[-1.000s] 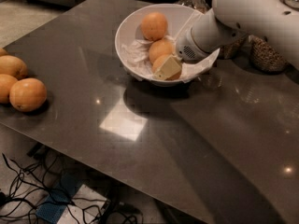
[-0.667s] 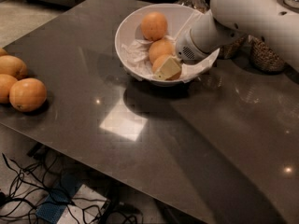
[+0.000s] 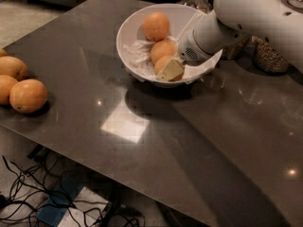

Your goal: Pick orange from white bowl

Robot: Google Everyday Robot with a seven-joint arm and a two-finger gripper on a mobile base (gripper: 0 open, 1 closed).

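Observation:
The white bowl [image 3: 130, 30] stands on the dark table at the back centre, lined with crumpled white paper. It holds three oranges: one at the back [image 3: 156, 26], one in the middle [image 3: 163, 50] and a near one [image 3: 162, 62]. My gripper [image 3: 169, 70] reaches down into the bowl from the right, on the end of the white arm [image 3: 246, 13]. Its cream tip lies against the near orange and hides part of it.
Several more oranges [image 3: 28, 95] lie at the table's left edge. Glass jars of grain [image 3: 270, 56] stand behind the arm at the back right. Cables and a power strip [image 3: 61, 207] lie on the floor below the table's front edge.

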